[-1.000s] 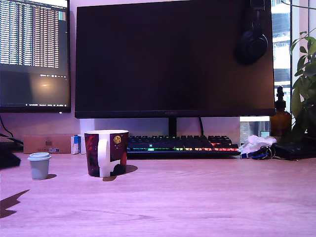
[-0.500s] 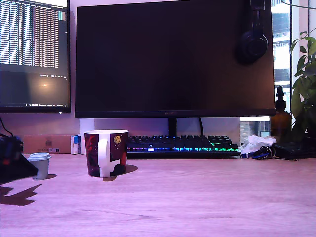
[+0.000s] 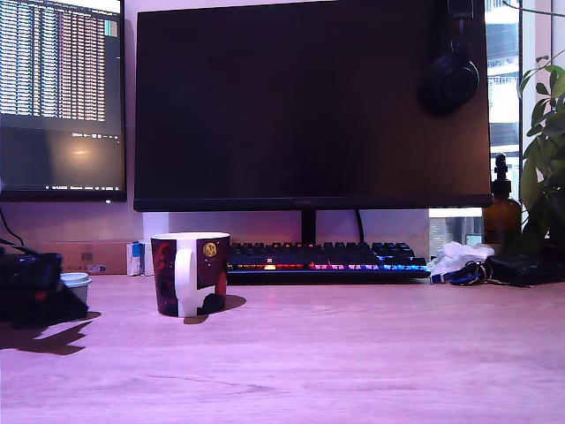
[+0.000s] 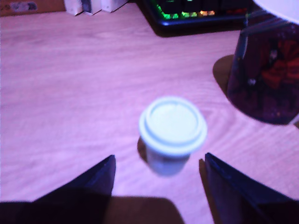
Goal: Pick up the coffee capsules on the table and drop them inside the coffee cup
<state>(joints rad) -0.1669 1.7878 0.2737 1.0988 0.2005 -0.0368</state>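
Capsule [image 4: 172, 126]: small pale grey-cream pod, tapered body, wider round rim, flat top. Upright on desk [image 4: 70, 93], near its left edge in exterior view, partly hidden there by gripper [image 4: 160, 161]. Mug [image 3: 190, 274] on exterior view's right of it, apart: dark red-and-black print, white handle and rim, gold emblem. Gripper wide open, holds nothing; fingers [image 4: 93, 184] flank capsule, one each side, gap showing at both. Keyboard [image 3: 327, 256] behind mug, toward back edge.
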